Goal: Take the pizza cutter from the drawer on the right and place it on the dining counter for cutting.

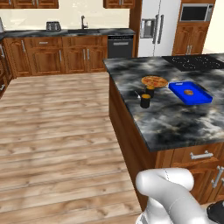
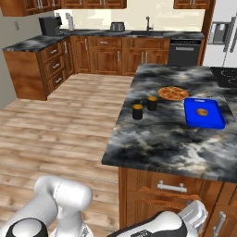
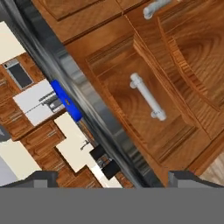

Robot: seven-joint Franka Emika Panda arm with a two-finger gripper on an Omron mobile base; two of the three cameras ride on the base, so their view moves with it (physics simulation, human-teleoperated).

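The reddish-brown wooden drawer (image 3: 144, 105) with the silver bar handle (image 3: 148, 97) sits shut in the front of the island, right under the stone edge, and my hand camera is staring straight at it from close up, rolled at an angle. My two-finger gripper (image 3: 113, 177) is spread wide with nothing between the tips; they just poke up at the bottom corners of that view, not touching the drawer front as far as I can tell. The pizza cutter must be tucked away somewhere, I can't pick it out.

Up top, the dark grey-black marbled dining counter (image 2: 152, 134) carries a round orange pizza (image 2: 173, 93), two short dark cylindrical shakers (image 2: 137, 111) just beside it, and a blue rectangular tray (image 2: 203, 113) with something small and brown in it, possibly food. A black cooktop (image 1: 192, 62) sits at the far end.
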